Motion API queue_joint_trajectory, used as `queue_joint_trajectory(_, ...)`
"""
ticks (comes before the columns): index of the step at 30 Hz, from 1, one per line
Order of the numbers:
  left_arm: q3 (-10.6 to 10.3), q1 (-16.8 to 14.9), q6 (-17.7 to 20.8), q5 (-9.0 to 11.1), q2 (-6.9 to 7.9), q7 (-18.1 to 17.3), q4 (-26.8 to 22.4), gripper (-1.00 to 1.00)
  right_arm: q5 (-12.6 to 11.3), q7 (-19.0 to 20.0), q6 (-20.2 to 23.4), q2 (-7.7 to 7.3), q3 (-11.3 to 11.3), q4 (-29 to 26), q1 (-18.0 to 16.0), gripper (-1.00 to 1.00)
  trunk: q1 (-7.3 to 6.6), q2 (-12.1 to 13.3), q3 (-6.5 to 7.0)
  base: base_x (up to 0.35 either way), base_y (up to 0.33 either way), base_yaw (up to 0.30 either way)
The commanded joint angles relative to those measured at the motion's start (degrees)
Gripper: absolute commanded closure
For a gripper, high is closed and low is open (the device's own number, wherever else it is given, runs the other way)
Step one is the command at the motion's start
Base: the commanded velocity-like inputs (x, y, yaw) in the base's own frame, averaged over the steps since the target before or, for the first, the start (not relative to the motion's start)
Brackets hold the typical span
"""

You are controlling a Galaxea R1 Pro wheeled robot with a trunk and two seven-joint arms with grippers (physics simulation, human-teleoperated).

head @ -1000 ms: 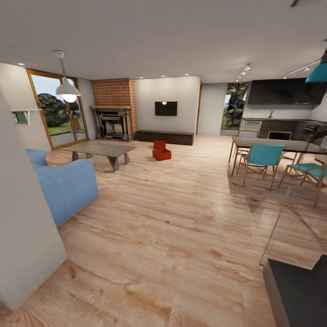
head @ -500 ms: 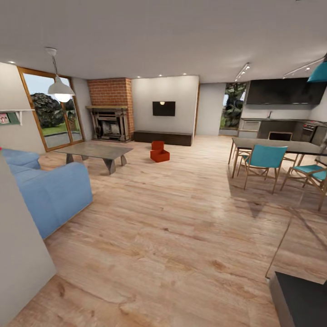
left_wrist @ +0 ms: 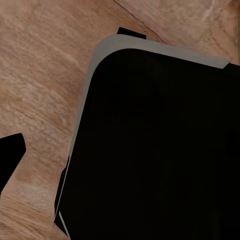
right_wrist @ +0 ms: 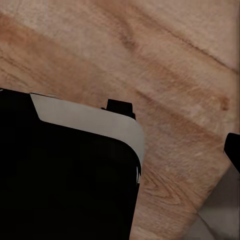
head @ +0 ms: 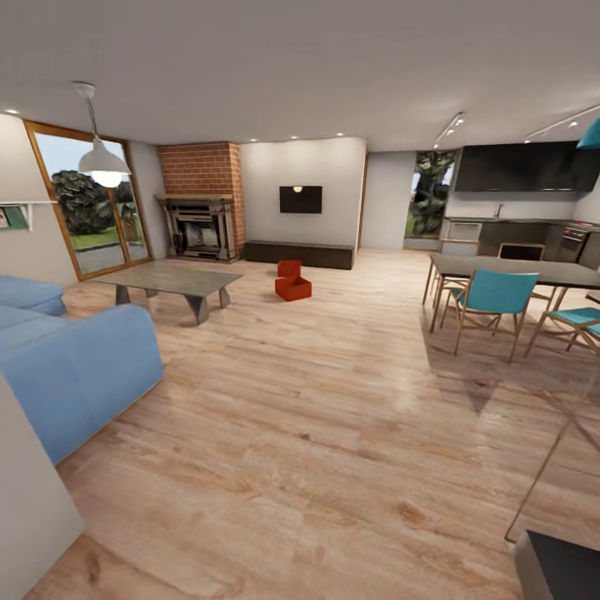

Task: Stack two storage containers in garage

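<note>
Two storage containers [head: 292, 282] sit touching on the wood-plank floor [head: 317, 433] of the living room, in front of the long dark low unit [head: 298, 253] under the TV. The step in hand looks like driving up: best steer straight between the blue sofa [head: 75, 367] and dining table [head: 517, 271] (one fireplace, two teal chairs). Whether either pincer is open or closed, I cannot tell.

- I see a light wood-plank floor [head: 333, 400] running to a brick fireplace [head: 202, 200].
- Blue sofa [head: 71, 367] sits near me, by a low coffee table [head: 171, 279].
- Dining table [head: 517, 271] with teal chairs [head: 492, 300] stands opposite.
- A pendant lamp [head: 102, 158] glows before the glass doors [head: 83, 204].
</note>
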Motion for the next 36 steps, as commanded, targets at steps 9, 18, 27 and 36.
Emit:
queue_joint_trajectory(9, 0.3, 0.0, -0.1, 0.1, -0.01, 0.0, 0.0, -1.0, -0.5, 0.0, -0.3, 0.02, 0.5, 0.2, -0.1, -1.0, 0.03, 0.0, -0.05, 0.323, 0.0, 0.0)
queue_joint_trajectory(18, 0.3, 0.0, -0.1, 0.1, -0.01, 0.0, 0.0, -1.0, -0.5, 0.0, -0.3, 0.02, 0.5, 0.2, -0.1, -1.0, 0.03, 0.0, -0.05, 0.323, 0.0, 0.0)
queue_joint_trajectory(27, 0.3, 0.0, -0.1, 0.1, -0.01, 0.0, 0.0, -1.0, -0.5, 0.0, -0.3, 0.02, 0.5, 0.2, -0.1, -1.0, 0.03, 0.0, -0.05, 0.323, 0.0, 0.0)
queue_joint_trajectory(36, 0.3, 0.0, -0.1, 0.1, -0.01, 0.0, 0.0, -1.0, -0.5, 0.0, -0.3, 0.02, 0.5, 0.2, -0.1, -1.0, 0.03, 0.0, -0.05, 0.323, 0.0, 0.0)
